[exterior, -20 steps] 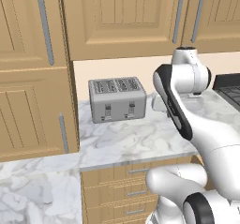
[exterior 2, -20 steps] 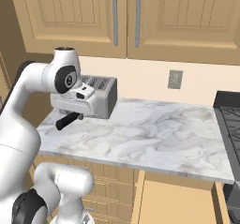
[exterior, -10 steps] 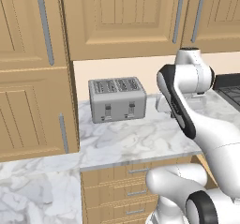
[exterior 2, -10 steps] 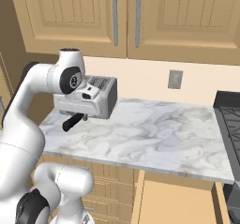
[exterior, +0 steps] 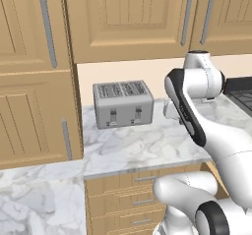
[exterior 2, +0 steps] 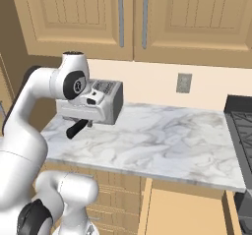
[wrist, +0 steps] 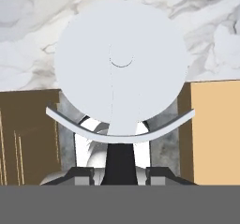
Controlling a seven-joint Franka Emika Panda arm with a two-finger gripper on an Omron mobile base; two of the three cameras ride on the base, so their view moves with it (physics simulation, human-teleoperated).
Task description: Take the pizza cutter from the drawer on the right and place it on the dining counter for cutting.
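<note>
Hand view: the pizza cutter (wrist: 121,68) sits directly ahead of the camera, its round pale blade large and flat-on, with a curved guard across the lower part and the black handle running down between the two dark fingertips (wrist: 82,175). The hand (wrist: 120,175) is pinching the cutter by that handle, a fingertip on either side of it. Behind the blade lies the grey-veined marble surface (wrist: 28,40); below its edge there is brown wood at the left and the plain tan inside of the drawer (wrist: 215,134) at the right.

In the right base view the white arm (exterior 2: 29,111) rises from the lower left and bends over the marble surface (exterior 2: 162,135), with the hand (exterior 2: 78,127) held above its left part, just in front of the silver toaster (exterior 2: 109,97). The black handle of the cutter (exterior 2: 77,129) pokes out below the hand, tilted down to the left. The drawer (exterior 2: 187,212) stands open under the surface edge at the lower right, and a wall socket (exterior 2: 183,83) sits on the backsplash beneath the oak wall cabinets (exterior 2: 133,17).

In the left base view the arm (exterior: 197,111) stands to the right of the toaster (exterior: 123,103), which rests at the back of the surface (exterior: 138,148).
</note>
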